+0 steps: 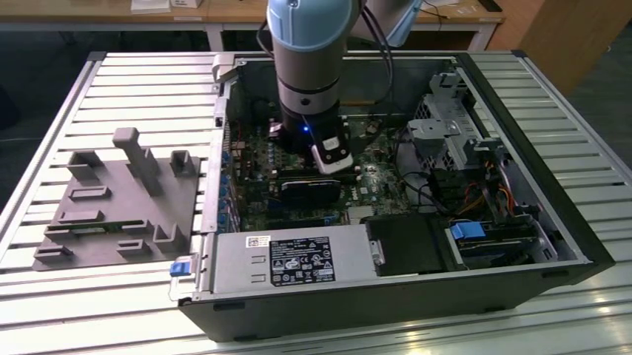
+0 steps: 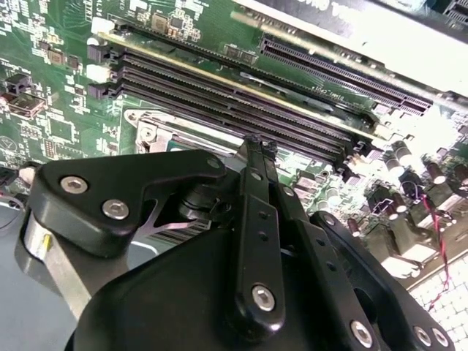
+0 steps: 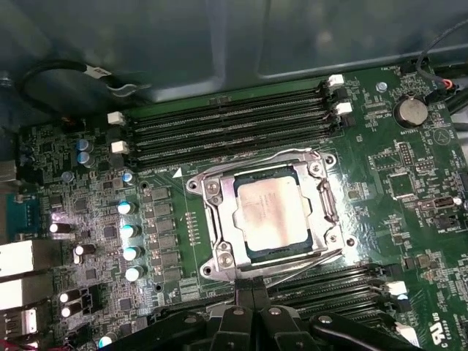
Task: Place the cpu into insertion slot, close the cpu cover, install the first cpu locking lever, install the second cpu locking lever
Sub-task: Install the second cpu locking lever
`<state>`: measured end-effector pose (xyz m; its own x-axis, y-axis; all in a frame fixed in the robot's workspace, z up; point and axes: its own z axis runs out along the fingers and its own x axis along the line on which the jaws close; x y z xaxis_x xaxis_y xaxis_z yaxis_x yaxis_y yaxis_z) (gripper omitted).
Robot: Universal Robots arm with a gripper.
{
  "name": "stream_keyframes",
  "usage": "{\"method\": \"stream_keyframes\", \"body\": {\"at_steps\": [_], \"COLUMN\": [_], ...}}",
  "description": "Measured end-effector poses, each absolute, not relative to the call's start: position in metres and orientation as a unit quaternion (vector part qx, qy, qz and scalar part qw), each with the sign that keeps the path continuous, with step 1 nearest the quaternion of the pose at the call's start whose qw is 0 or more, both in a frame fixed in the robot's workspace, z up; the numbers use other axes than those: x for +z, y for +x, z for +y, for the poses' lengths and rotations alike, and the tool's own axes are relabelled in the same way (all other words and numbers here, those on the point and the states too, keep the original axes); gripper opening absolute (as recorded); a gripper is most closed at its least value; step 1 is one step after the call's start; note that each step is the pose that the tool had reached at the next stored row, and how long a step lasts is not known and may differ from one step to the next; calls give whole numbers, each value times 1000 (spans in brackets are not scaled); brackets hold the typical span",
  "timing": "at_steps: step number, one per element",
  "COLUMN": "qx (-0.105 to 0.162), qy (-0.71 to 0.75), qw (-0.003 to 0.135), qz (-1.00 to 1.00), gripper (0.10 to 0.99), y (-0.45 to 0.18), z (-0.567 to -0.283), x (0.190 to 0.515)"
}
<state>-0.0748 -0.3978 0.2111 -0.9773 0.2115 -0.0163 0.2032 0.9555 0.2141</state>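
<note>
cpu (image 3: 272, 210) seated in insertion slot (image 3: 219, 219), cpu cover (image 3: 327, 207) down over it; hand (image 3: 252, 292) at socket edge, fingers pinched together, empty.

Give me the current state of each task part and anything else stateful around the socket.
cpu: seated flat in the insertion slot, metal face up.
insertion slot: occupied by the cpu.
cpu cover: down over the cpu, framing it through its window.
locking levers: lying low along the socket edges; whether they are hooked cannot be told.
memory slots: one holds a module, the others look empty.
computer case: side open, lying on the table.
gripper: beside the socket.
</note>
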Motion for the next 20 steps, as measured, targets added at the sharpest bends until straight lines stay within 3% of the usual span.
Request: {"method": "stream_keyframes", "body": {"at_steps": [20], "qx": [150], "qy": [94], "qw": [14], "qz": [984], "gripper": [102], "y": [-87], "z": [-407], "x": [199]}}
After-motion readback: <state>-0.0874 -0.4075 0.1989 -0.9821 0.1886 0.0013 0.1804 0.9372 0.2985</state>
